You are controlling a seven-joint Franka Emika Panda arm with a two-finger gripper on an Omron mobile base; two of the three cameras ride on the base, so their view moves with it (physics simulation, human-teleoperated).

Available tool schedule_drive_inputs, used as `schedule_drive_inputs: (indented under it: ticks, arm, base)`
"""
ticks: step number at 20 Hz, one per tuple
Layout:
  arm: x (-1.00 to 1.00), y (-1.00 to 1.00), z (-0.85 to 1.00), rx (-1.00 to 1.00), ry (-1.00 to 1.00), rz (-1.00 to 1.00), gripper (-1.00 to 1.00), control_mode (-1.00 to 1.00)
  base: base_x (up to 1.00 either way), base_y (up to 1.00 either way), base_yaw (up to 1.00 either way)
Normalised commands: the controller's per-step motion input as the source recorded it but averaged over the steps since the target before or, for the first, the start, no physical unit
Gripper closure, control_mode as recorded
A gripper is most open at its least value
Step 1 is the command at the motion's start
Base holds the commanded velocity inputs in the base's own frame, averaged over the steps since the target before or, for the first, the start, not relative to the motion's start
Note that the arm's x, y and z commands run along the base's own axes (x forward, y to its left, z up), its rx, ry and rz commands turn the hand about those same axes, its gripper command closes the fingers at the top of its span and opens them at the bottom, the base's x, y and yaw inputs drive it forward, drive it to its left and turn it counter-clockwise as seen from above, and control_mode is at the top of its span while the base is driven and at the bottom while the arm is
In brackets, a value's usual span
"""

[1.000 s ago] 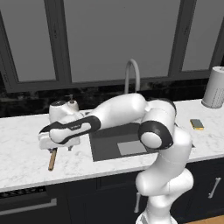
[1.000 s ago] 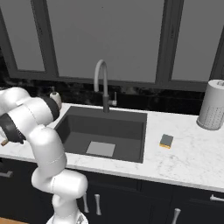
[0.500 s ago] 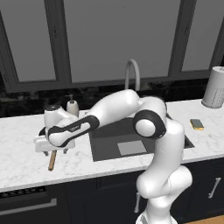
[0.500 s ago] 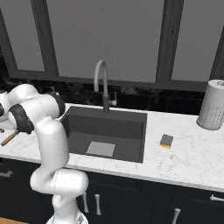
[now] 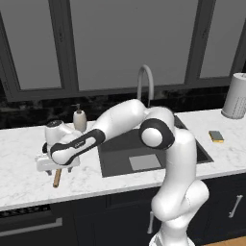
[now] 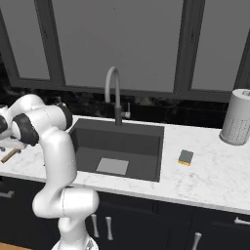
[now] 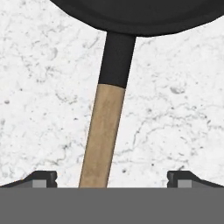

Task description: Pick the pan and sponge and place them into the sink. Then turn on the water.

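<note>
Hovering over the pan [image 7: 135, 15] handle, end effector [image 7: 111, 179] spread wide, holding nothing. Handle's long axis runs between the fingertips, toward the pan's black head ahead; contact probably not yet made. Pan lies on marble tabletop [image 5: 19, 144] left of sink [image 6: 117, 146]; sponge [image 6: 185, 157] right of it.

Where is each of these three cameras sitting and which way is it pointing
Left base view: behind the arm on its left, facing forward and down at the sink; the arm stretches left to the hand over the pan's handle.
Right base view: behind on its right, same sink, faucet and sponge; arm at left.
Hand view: looking down at the pan; open fingertips flank its handle.
</note>
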Motion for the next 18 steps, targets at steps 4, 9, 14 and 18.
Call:
schedule_drive_inputs:
  ticks: [4,9,14,18]
  arm:
    - [0.01,0.09,-0.21,0.00,0.00,0.00,-1.00,-1.00]
    - [0.00,0.06,-0.29,0.00,0.00,0.00,-1.00,-1.00]
    - [0.01,0.06,-0.26,0.00,0.00,0.00,-1.00,-1.00]
    - [0.00,0.04,-0.24,0.00,0.00,0.00,1.00,-1.00]
  base:
    - [0.00,0.00,0.00]
    - [0.00,0.00,0.00]
    - [0.00,0.00,0.00]
    - [0.00,0.00,0.00]
